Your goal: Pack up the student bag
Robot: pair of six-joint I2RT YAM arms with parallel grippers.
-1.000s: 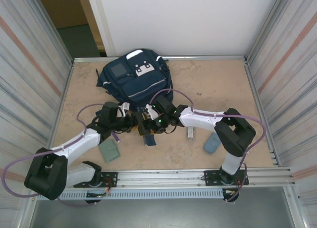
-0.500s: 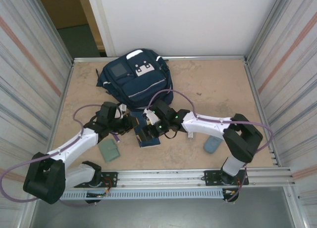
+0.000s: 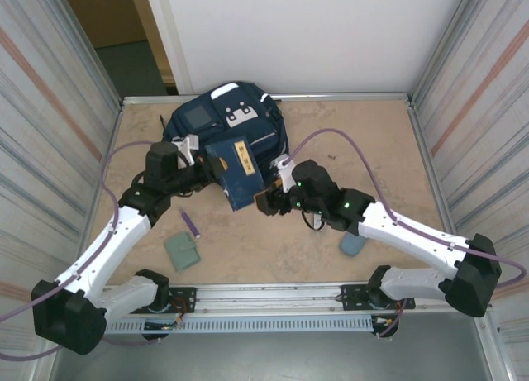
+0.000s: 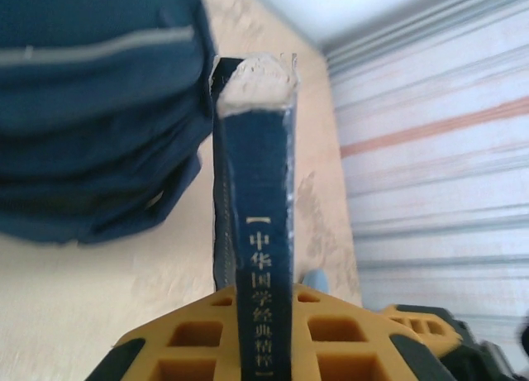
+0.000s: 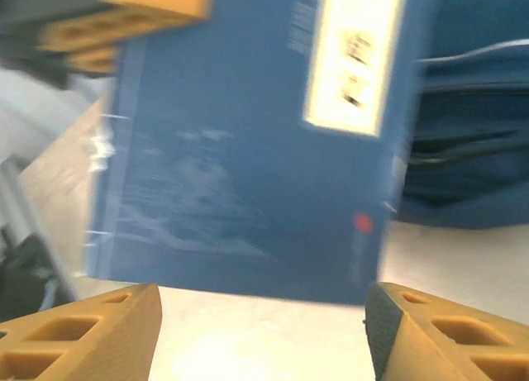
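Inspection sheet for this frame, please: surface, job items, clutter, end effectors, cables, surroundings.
Surface: beige table, few dark marks.
Job's things: student bag at far edge; blue book held up beside it.
Clutter: grey-green flat pad, purple pen, grey-blue pouch.
End effectors: left end effector shut on blue book; right end effector open, empty.
Cables: purple cables arching over both arms.
Surroundings: corrugated metal walls, white back wall.

We see a robotics lab test cell: a tan tabletop point(image 3: 364, 141) fenced by ribbed panel walls point(image 3: 479, 92), a white back board point(image 3: 314, 34), and two robot arms point(image 3: 413, 232) bolted to an aluminium rail point(image 3: 281, 294).
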